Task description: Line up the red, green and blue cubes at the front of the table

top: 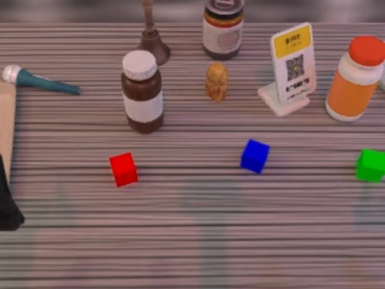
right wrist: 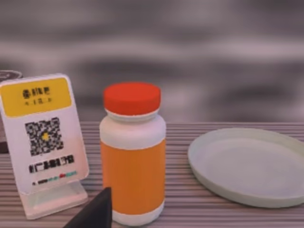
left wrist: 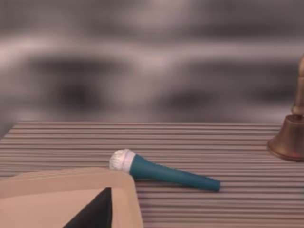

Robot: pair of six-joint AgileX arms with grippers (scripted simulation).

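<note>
Three small cubes lie apart on the striped table (top: 192, 229). The red cube (top: 123, 169) is left of centre, the blue cube (top: 255, 156) is right of centre, and the green cube (top: 370, 165) is at the right edge. My left gripper (top: 7, 208) shows only as a dark shape at the left edge, well away from the red cube. In the top view my right arm is out of sight. A dark tip of my right gripper (right wrist: 94, 213) shows in its wrist view, facing the orange bottle. Neither gripper touches a cube.
Behind the cubes stand a brown jar with a white lid (top: 142, 90), a brass bell (top: 153, 42), a dark jar (top: 222, 27), a golden figurine (top: 216, 81), a QR sign (top: 292, 66) and an orange bottle (top: 355, 78). A teal microphone (top: 42, 81) and a tan board (top: 6, 126) lie at the left. A pale plate (right wrist: 249, 164) sits beside the bottle.
</note>
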